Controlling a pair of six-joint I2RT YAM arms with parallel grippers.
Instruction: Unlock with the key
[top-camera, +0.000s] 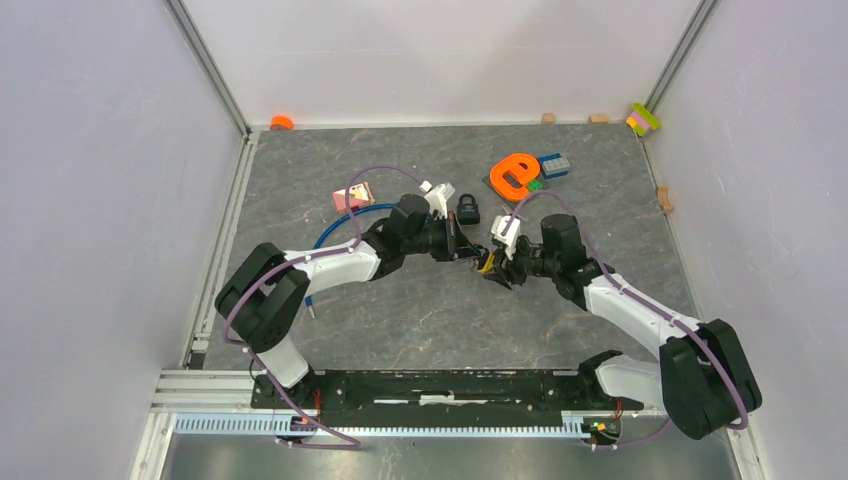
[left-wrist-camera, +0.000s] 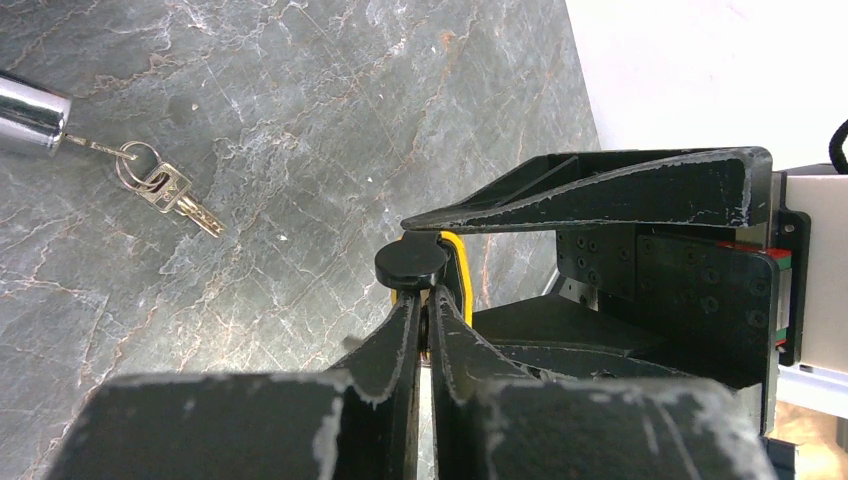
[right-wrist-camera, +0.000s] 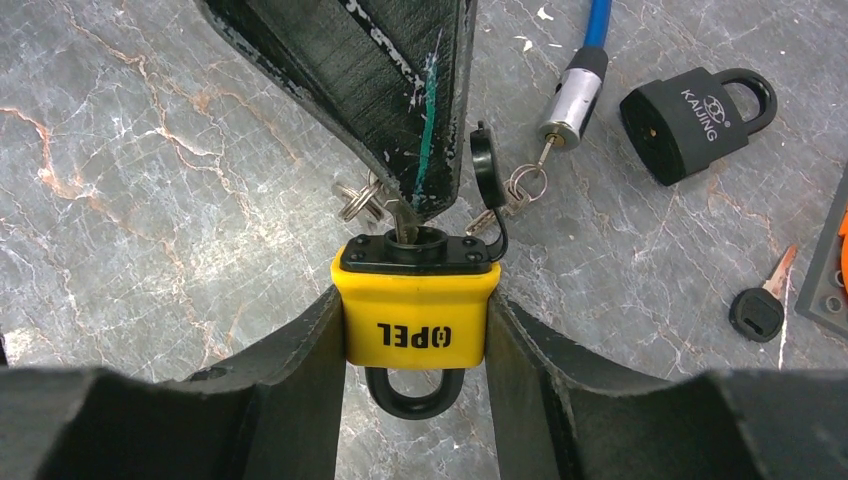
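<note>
**Two tools on one lock, key seated in the keyhole**

One yellow padlock (right-wrist-camera: 415, 325) is held, well clear of the surface (right-wrist-camera: 150, 200), with its keyhole end facing away from the right tool (right-wrist-camera: 415, 300). That tool clamps the padlock's two flat sides, and the shackle hangs free at the near end. The body looks rigid and dense for its size. Its smooth plastic jacket could slip under a twist, so the broad side faces are the best place to hold it.

The key (right-wrist-camera: 402, 228) stands in the keyhole, a thin stiff blade with spare keys dangling from its ring. The left tool (left-wrist-camera: 428, 305) is pressed nearly together over the key's head, which is hidden between the pads. A flat pinch on the head would likely carry a turn best.

A black dust cap (right-wrist-camera: 482, 155) flops beside the keyhole. Further out lie a black padlock (right-wrist-camera: 690, 115) and a loose key (right-wrist-camera: 755, 312).
</note>
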